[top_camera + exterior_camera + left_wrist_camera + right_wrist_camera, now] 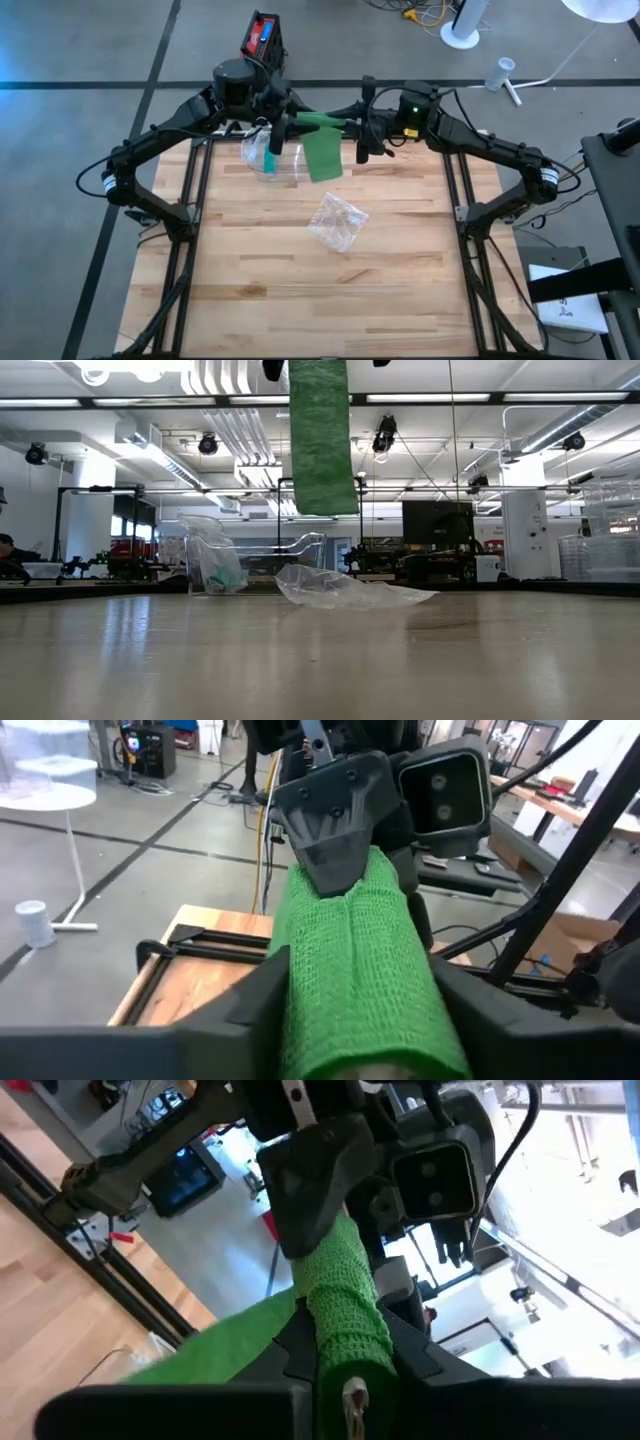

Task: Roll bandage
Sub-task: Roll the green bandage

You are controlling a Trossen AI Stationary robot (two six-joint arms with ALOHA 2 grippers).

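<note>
A green bandage is held as a level roll high above the table's far middle, between my two grippers, which face each other. Its loose tail hangs straight down from the roll, and its lower end is clear of the table. My left gripper comes from the left and is shut on the roll's left end. From the right, my right gripper is shut on the roll's other, thinner end. My left gripper pinches the roll's thick left end between its two fingers, one on each side. The fingers come level from the table's left and lie along the roll. The roll is lifted clear and lies level. My right gripper pinches the roll's narrower right end between its two fingers. These come level from the table's right and lie along the roll. The tail falls away from the roll beside them.
A crumpled clear plastic wrapper lies on the wooden table's middle. A clear plastic container stands on the table under the left gripper, behind the hanging tail. A red and black device lies on the floor beyond the far edge.
</note>
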